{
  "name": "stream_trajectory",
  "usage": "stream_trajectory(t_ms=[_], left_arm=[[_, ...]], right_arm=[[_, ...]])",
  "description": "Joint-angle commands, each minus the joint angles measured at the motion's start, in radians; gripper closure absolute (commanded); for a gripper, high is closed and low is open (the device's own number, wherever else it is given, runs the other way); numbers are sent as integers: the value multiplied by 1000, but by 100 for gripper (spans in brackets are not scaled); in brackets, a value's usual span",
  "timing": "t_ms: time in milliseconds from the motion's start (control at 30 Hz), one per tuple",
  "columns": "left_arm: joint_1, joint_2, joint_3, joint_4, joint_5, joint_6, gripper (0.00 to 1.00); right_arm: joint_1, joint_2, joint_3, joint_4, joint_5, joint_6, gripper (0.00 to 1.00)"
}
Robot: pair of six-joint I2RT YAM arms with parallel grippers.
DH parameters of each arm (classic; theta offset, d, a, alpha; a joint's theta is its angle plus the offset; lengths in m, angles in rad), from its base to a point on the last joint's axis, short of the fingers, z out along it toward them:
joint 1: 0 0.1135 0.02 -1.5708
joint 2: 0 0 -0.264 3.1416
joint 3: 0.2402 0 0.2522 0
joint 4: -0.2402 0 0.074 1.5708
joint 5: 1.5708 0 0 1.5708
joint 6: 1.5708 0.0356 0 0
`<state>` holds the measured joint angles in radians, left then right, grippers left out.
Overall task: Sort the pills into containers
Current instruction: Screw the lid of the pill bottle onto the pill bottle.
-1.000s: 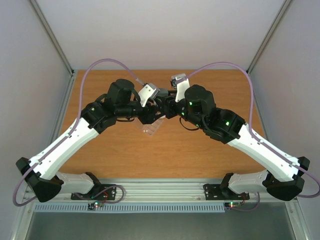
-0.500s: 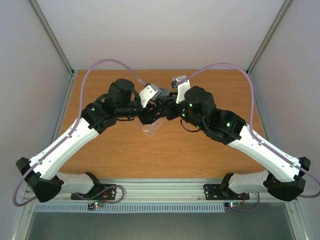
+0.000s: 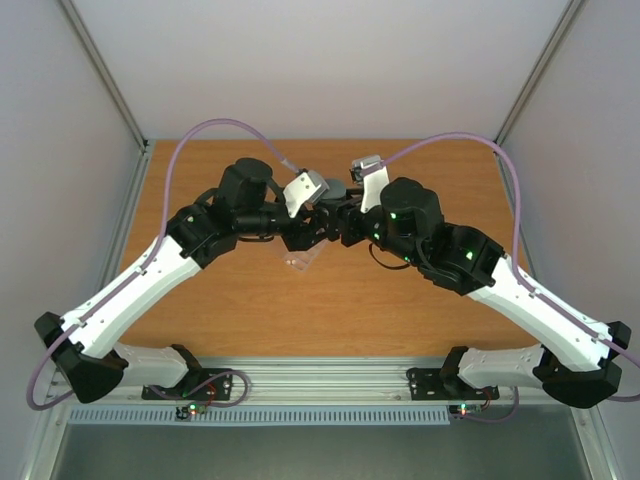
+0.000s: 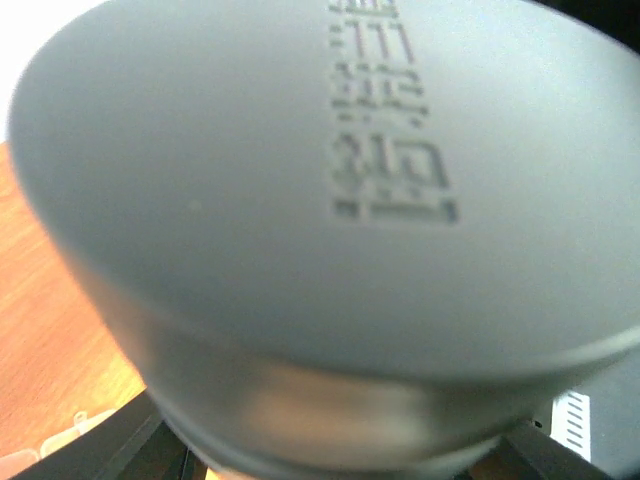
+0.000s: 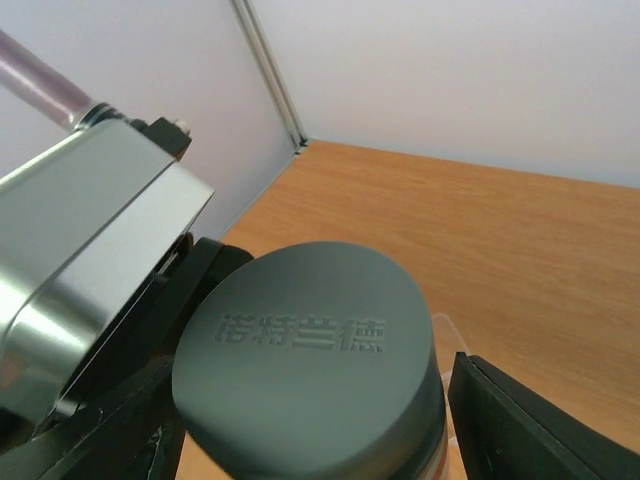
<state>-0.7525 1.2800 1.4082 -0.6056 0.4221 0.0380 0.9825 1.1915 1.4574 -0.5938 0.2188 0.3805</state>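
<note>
- Left gripper point(image 3: 315, 226): half-closed, gripping the capped bottle point(image 5: 310, 370) just beneath its grey cap; the cap fills the left wrist view.
- Right gripper point(image 3: 342, 216): jaws spread either side of the same cap; its visible finger point(image 5: 530, 420) stands clear of it.
- Pill box point(image 3: 300, 262): clear, flat on the table point(image 3: 250, 300), just below and nearer than both grippers, touching neither.
- Pills: small and pale, inside the box.

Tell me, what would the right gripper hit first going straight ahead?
The grey bottle cap: it fills the view just ahead of the right gripper, between its open fingers, though the exact gap is hard to judge.
</note>
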Motion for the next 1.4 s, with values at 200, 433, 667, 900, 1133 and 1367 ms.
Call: stream_trajectory(t_ms=[200, 433, 667, 900, 1133, 1367], left_arm=[[32, 20, 69, 204, 86, -59, 100], [68, 48, 97, 167, 189, -52, 100], [92, 86, 122, 106, 380, -15, 100], [105, 131, 137, 53, 592, 8, 100], [107, 139, 118, 17, 671, 27, 100], [107, 105, 71, 0, 685, 51, 100]], right_arm=[[33, -75, -46, -101, -95, -47, 26], [33, -159, -60, -116, -102, -66, 26], [33, -249, -70, -97, -103, -123, 23], [33, -256, -39, -76, -59, -196, 20], [19, -208, 24, -102, -70, -232, 18], [-110, -186, 55, -114, -305, -214, 20]])
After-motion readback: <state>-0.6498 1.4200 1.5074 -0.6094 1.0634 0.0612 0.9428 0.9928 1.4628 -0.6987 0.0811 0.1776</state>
